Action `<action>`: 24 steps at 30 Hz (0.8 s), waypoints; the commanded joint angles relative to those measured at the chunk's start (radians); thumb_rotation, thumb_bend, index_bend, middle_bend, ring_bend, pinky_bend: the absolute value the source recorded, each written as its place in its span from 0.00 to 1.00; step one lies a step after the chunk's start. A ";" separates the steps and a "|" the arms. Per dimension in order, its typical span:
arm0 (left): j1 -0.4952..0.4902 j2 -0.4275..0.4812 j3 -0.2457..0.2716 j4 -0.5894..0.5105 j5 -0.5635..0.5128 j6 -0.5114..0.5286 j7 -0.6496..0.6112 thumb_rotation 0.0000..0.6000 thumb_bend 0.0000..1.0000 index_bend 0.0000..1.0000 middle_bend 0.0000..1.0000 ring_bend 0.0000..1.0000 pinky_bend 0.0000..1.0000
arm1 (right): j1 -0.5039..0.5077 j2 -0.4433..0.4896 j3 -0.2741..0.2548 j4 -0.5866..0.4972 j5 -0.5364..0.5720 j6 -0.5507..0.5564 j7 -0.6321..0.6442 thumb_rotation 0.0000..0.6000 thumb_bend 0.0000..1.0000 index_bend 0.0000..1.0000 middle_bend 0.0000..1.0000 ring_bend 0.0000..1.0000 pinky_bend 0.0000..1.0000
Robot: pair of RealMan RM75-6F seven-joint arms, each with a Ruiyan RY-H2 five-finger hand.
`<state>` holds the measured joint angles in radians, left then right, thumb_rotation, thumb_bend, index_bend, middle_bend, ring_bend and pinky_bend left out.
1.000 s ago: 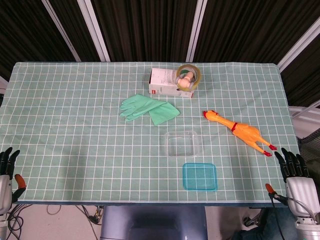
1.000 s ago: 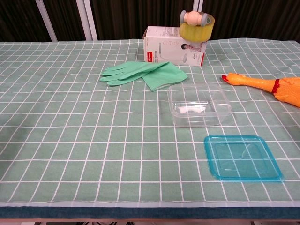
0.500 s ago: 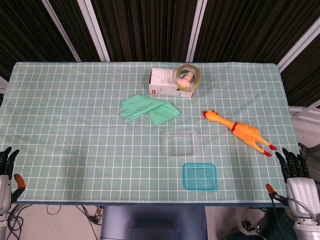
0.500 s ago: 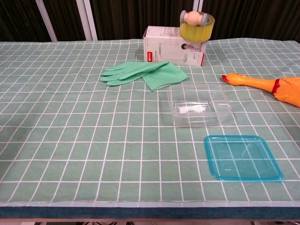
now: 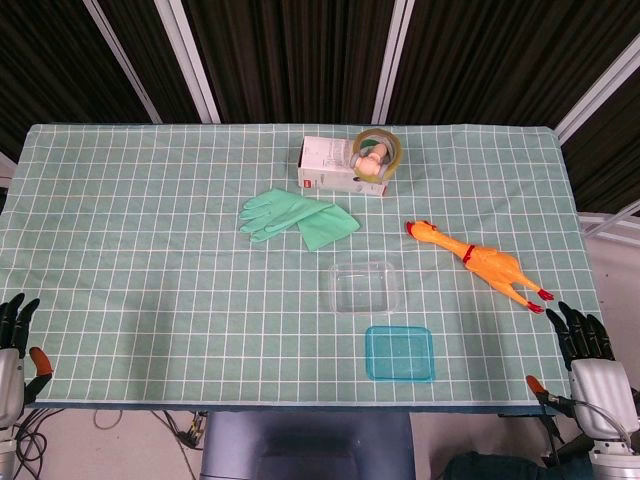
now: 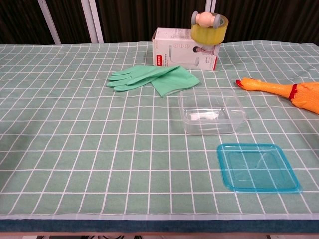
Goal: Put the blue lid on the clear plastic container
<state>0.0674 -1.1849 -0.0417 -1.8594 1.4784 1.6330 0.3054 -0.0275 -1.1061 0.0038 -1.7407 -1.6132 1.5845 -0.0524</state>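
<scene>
- Head view shows the blue lid (image 5: 400,353) lying flat on the desk (image 5: 150,250), close to my near edge and right of the middle; it looks almost square, so I judge no long axis matters for the grasp.
- From the lid, the clear plastic container (image 5: 365,286) sits at about 11 o'clock, just beside it but apart, mouth up and uncovered. In the chest view the lid (image 6: 258,167) lies nearer me and to the right of the container (image 6: 212,110), with a strip of cloth between them.
- My right robot hand (image 5: 590,362) is at roughly 3 o'clock from the lid, off the desk's near right corner. Its fingers are apart and point away from me, and it holds nothing.
- My left robot hand (image 5: 14,350) is at about 9 o'clock from the lid, off the near left corner, well apart from it, fingers likewise spread and empty.
- I judge the right robot hand the nearer by a wide margin, so the reach should come from that side, travelling toward 9 o'clock to meet the lid's right edge.
- Once lifted, the lid needs only a short carry toward 11 o'clock to sit over the container.
- Further out, the rubber chicken (image 5: 478,265) lies at about 1 o'clock from the lid, near the path of my right arm; I would keep the reach low and close to the near edge to avoid brushing it.
- Neither robot hand shows in the chest view.
</scene>
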 commanded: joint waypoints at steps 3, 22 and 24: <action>-0.013 -0.003 -0.008 -0.004 -0.021 -0.023 0.008 1.00 0.76 0.10 0.00 0.00 0.00 | 0.045 0.091 -0.032 -0.099 0.027 -0.134 -0.080 1.00 0.22 0.00 0.00 0.00 0.00; -0.048 -0.012 -0.011 -0.029 -0.044 -0.074 0.031 1.00 0.76 0.10 0.00 0.00 0.00 | 0.215 0.010 0.023 -0.418 0.431 -0.370 -0.609 1.00 0.17 0.00 0.00 0.00 0.00; -0.045 -0.009 -0.009 -0.032 -0.042 -0.069 0.026 1.00 0.76 0.10 0.00 0.00 0.00 | 0.228 -0.023 0.025 -0.426 0.467 -0.371 -0.641 1.00 0.17 0.00 0.00 0.00 0.00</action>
<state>0.0214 -1.1952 -0.0515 -1.8904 1.4357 1.5631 0.3330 0.1711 -1.0804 0.0154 -2.1405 -1.1994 1.2233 -0.6409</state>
